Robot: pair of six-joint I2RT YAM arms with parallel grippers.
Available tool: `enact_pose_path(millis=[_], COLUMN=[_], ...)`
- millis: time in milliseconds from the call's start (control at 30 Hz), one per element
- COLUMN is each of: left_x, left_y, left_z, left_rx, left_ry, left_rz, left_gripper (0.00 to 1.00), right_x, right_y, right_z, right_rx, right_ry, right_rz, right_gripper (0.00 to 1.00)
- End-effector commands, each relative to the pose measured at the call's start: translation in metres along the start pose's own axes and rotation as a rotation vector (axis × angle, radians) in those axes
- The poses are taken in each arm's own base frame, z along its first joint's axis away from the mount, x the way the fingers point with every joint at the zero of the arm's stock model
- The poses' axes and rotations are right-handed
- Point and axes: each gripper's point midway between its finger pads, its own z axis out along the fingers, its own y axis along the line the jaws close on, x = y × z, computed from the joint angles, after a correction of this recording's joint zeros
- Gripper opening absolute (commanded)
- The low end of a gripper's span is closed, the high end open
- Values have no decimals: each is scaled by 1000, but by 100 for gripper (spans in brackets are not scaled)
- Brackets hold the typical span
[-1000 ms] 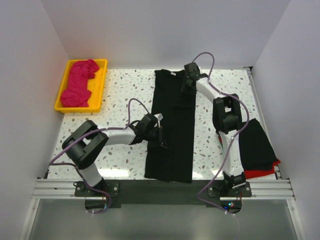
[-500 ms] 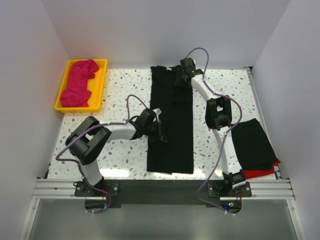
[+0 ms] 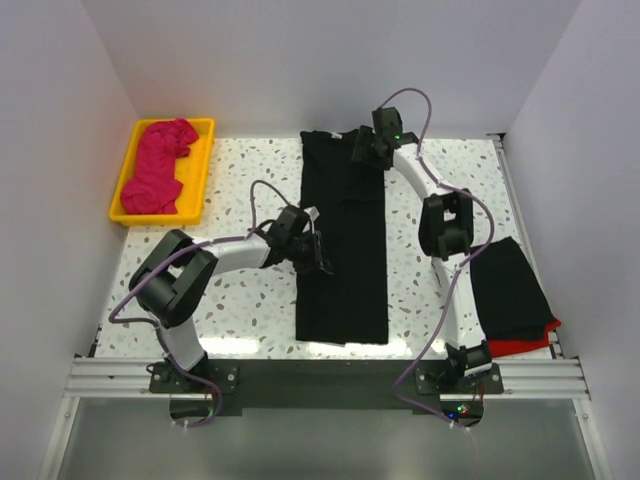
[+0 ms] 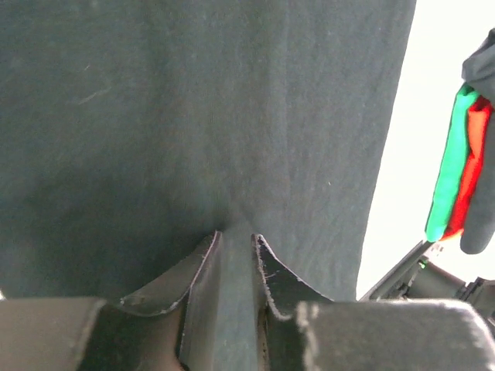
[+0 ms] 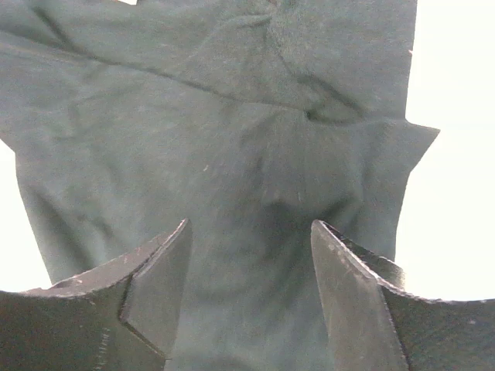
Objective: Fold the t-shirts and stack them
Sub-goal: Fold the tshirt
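My left gripper (image 4: pixel 236 241) is drawn in narrow, its two fingers slightly apart just over the black t-shirt (image 4: pixel 193 100) with nothing between them; the cloth spreads flat ahead of the tips and to either side. From above, this gripper (image 3: pixel 305 250) sits at the shirt's left long edge, about midway along it, and the black t-shirt (image 3: pixel 350 285) runs as a long folded strip from the near edge of the bench (image 3: pixel 240 180) away to the far end. My right gripper (image 5: pixel 251 232) stands wide, its fingers well apart with nothing between them, hanging over the rumpled far end of the same shirt (image 5: pixel 193 116), where a crease and a folded corner show just ahead of the tips. In the top view that gripper (image 3: pixel 362 150) is over the strip's far end, toward its right side. Well to the right of my left gripper lies a folded stack (image 3: pixel 510 290), black on top with red showing at its near edge. Far off to its left, a magenta t-shirt (image 3: pixel 155 165) lies bunched in a yellow tray (image 3: pixel 206 170).
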Motion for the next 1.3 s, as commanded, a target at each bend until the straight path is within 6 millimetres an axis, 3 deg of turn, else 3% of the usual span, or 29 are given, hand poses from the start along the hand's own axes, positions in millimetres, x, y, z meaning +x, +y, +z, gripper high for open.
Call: enact_pose_path(millis=[0, 67, 100, 133, 167, 200, 233, 267, 300, 333, 367, 400, 433, 467, 500, 567, 600, 667, 700, 800, 900, 1133, 1267], left_x=[-24, -19, -16, -11, -2, 3, 16, 20, 27, 40, 44, 51, 63, 68, 73, 87, 91, 101, 106, 119, 120, 85, 91], left_y=[-31, -32, -30, -28, -23, -20, -9, -7, -3, 8, 10, 13, 24, 26, 29, 42, 48, 59, 62, 73, 73, 31, 26], left_z=[-35, -47, -50, -53, -58, -61, -60, -65, -67, -67, -70, -71, -70, -71, -71, -70, -70, -70, -71, -72, -77, -97, -98], left_rx=[61, 67, 63, 64, 66, 67, 52, 56, 54, 39, 46, 50, 37, 40, 43, 18, 2, -22, -27, -52, -60, 12, 46], left_ry=[-75, -84, -85, -79, -70, -63, -38, -40, -24, 0, 1, 17, 42, 50, 65, 100, 110, 129, 139, 174, 185, 102, 131], left_rz=[76, 90, 91, 89, 87, 85, 75, 79, 76, 68, 68, 64, 52, 48, 46, 40, 36, 21, 15, -6, 7, 104, 110], left_gripper=[27, 27, 27, 27, 27, 26, 25, 24, 23, 22, 21, 20, 19, 18, 18, 15, 14, 13, 13, 12, 12, 15, 15], right_x=[-86, -79, -91, -56, -45, -49, -7, 8, 53, 54, 70, 109, 116, 131, 163, 186, 213, 232, 250, 277, 295, 305, 324], right_y=[37, 42, 51, 39, 44, 51, 37, 35, 20, 22, 20, 11, 14, 13, 10, 10, 0, -7, -17, -28, -25, -18, -19], right_z=[-109, -135, -174, -167, -176, -215, -203, -213, -208, -233, -239, -236, -253, -257, -260, -275, -275, -284, -284, -296, -310, -328, -330], right_rx=[-114, -144, -183, -162, -207, -253, -233, -242, -208, -235, -249, -229, -252, -252, -232, -247, -227, -239, -223, -233, -283, -346, -362], right_ry=[-186, -151, -192, -105, -91, -131, -58, -46, 38, -1, 17, 88, 76, 97, 145, 162, 214, 245, 285, 350, 411, 451, 500], right_rz=[35, 47, 62, 76, 87, 109, 119, 117, 120, 121, 118, 124, 119, 110, 91, 73, 76, 82, 85, 82, 89, 105, 135], right_gripper=[67, 67, 67, 67, 67, 67, 67, 67, 67, 67, 67, 67, 67, 67, 67, 67, 67, 66, 66, 66, 66, 60, 56])
